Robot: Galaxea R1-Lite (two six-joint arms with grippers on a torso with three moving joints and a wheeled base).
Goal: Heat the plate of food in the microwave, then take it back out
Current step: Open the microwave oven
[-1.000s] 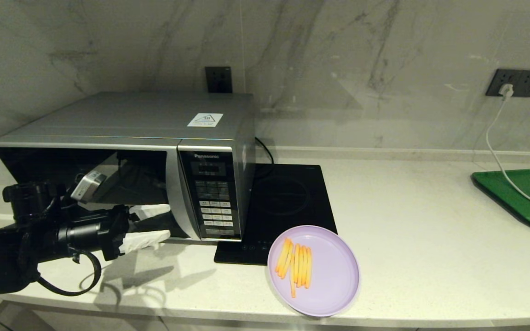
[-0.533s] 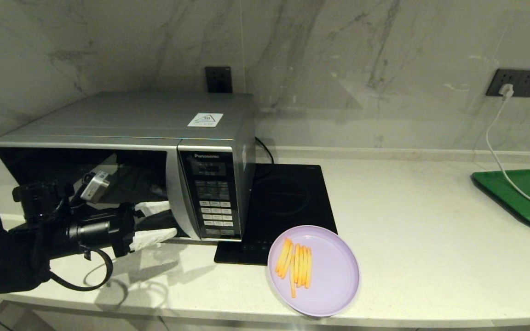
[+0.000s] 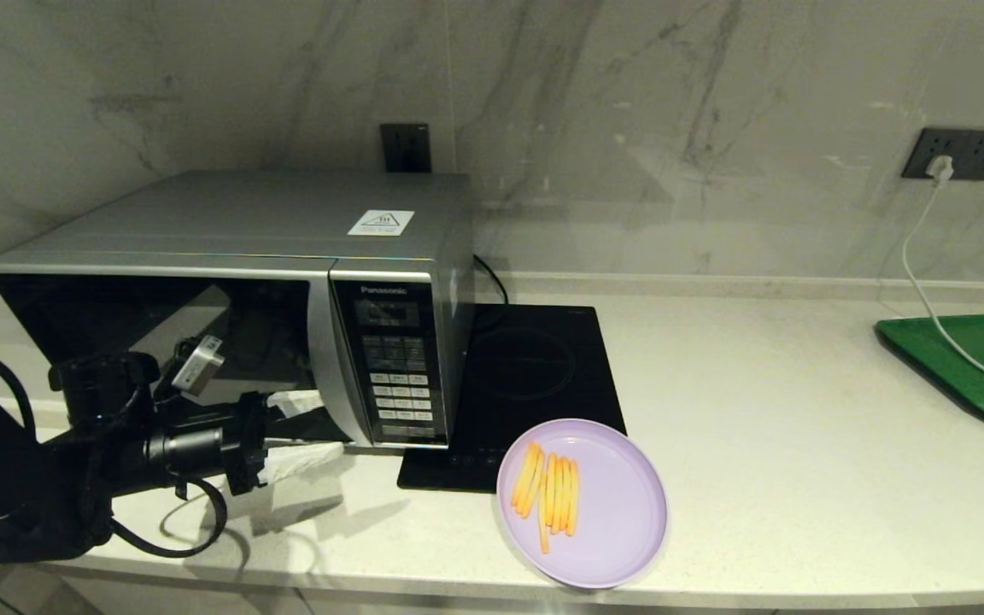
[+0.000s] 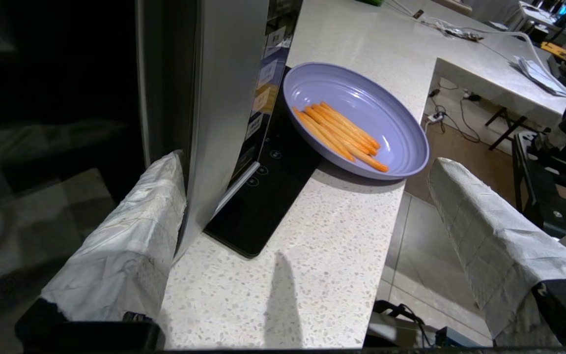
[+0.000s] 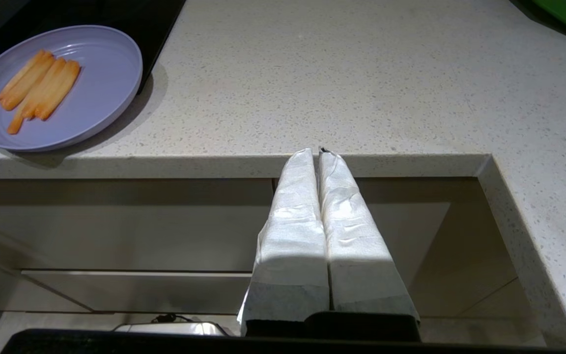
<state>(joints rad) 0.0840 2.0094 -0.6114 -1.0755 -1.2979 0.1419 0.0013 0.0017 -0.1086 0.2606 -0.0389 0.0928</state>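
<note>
Head view: left gripper (image 3: 304, 431) spread apart, fingers straddling the lower end of the curved silver handle strip (image 3: 327, 376) of the large silver-grey microwave (image 3: 287, 282), door shut. Round lilac plastic plate of fries (image 3: 582, 502) sits at the counter's front edge.

Left wrist view: one finger (image 4: 130, 231) lies behind the strip; seat deeper before pulling.

Right wrist view: right gripper (image 5: 318, 152) pressed together, parked above worktop height, just off the counter's front edge.

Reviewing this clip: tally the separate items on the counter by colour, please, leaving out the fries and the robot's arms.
Silver-grey: 1, the microwave
Black: 1, the induction hob
Lilac: 1, the plate of food
Green: 1, the tray
White: 1, the cable running from the wall socket over the tray
Total: 5
</note>
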